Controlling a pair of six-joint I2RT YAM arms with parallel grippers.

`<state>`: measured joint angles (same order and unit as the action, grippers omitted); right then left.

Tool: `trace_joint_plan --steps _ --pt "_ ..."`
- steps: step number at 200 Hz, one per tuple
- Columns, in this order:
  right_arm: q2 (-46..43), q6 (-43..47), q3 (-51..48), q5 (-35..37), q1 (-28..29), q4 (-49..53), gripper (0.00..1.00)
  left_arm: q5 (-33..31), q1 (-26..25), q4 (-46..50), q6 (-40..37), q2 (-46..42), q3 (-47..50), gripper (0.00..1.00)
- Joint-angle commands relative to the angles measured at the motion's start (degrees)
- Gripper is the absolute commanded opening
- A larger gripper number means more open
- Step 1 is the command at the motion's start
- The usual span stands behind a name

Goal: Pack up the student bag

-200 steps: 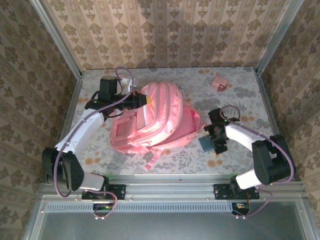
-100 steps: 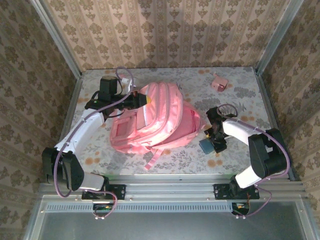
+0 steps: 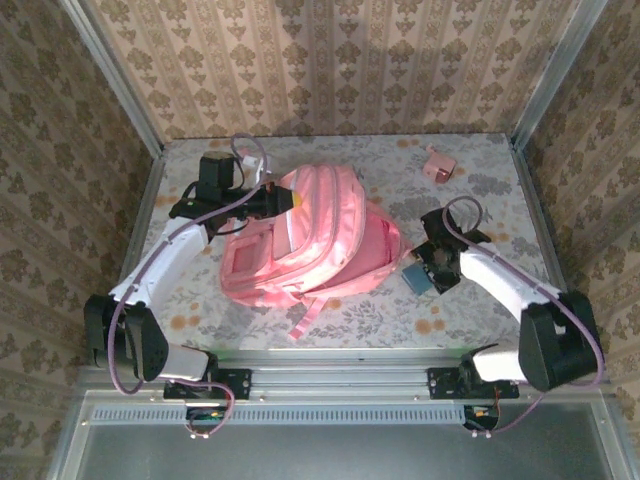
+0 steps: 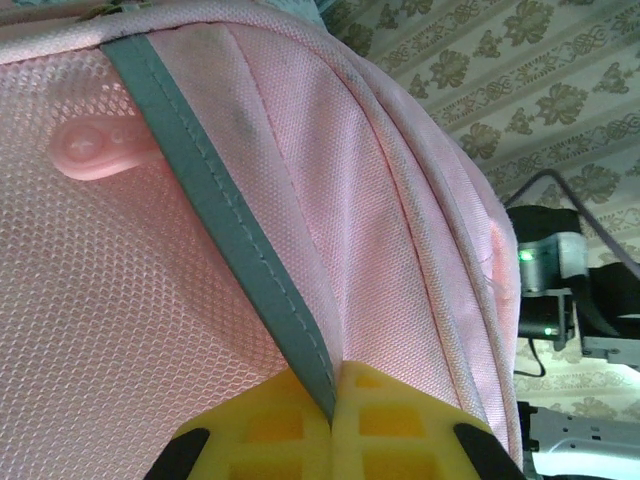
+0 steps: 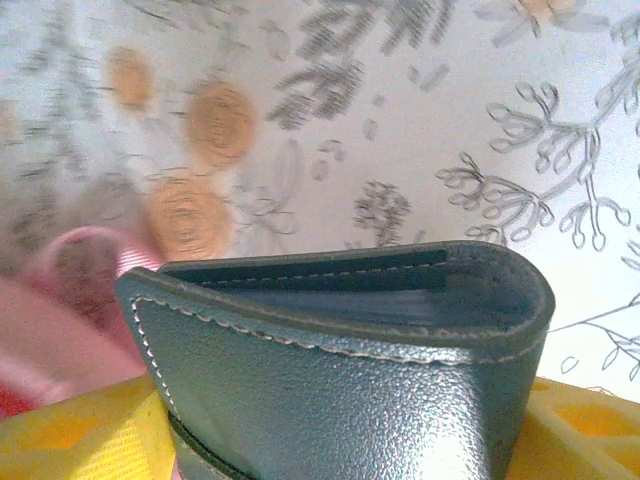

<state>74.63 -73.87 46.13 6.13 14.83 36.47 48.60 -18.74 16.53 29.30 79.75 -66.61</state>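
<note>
The student bag (image 3: 310, 240), a large pink backpack, lies flat in the middle of the table. My left gripper (image 3: 281, 198) is at its far left top edge, shut on a grey-green trim strip (image 4: 215, 215) of the bag (image 4: 420, 210), with the yellow fingertips (image 4: 290, 430) pressed together on it. My right gripper (image 3: 432, 270) is just right of the bag, shut on a dark teal leather wallet (image 3: 415, 277). In the right wrist view the wallet (image 5: 340, 370) sits between the yellow pads (image 5: 85, 440), folded edge to the right, above the floral tabletop.
A small pink box (image 3: 437, 165) stands at the back right of the table (image 3: 480, 200). A loose pink strap (image 3: 305, 318) of the bag trails toward the near edge. A blurred pink part of the bag (image 5: 70, 290) is at the left of the right wrist view.
My right gripper has closed from wide open onto the wallet and tilted it up beside the bag, and the right elbow swung outward. The left arm has not moved.
</note>
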Motion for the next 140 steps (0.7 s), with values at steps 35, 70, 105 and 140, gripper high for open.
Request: trace_joint_plan --steps 35,70,105,140 --pt "-17.06 17.97 -0.80 2.37 -0.16 -2.04 0.72 4.94 -4.73 6.43 -6.67 2.52 -7.10 0.00" --pt "-16.37 24.18 1.50 -7.35 -0.09 -7.84 0.70 8.22 -5.43 5.45 -7.21 1.57 -8.31 0.00" --pt "-11.71 25.40 0.94 -17.29 0.60 -14.01 0.66 18.36 -2.47 -9.14 1.02 -0.66 -3.61 0.00" --pt "-8.77 26.69 1.85 -20.68 3.83 -16.04 0.66 21.03 -0.06 -18.67 5.81 -4.28 1.35 0.00"
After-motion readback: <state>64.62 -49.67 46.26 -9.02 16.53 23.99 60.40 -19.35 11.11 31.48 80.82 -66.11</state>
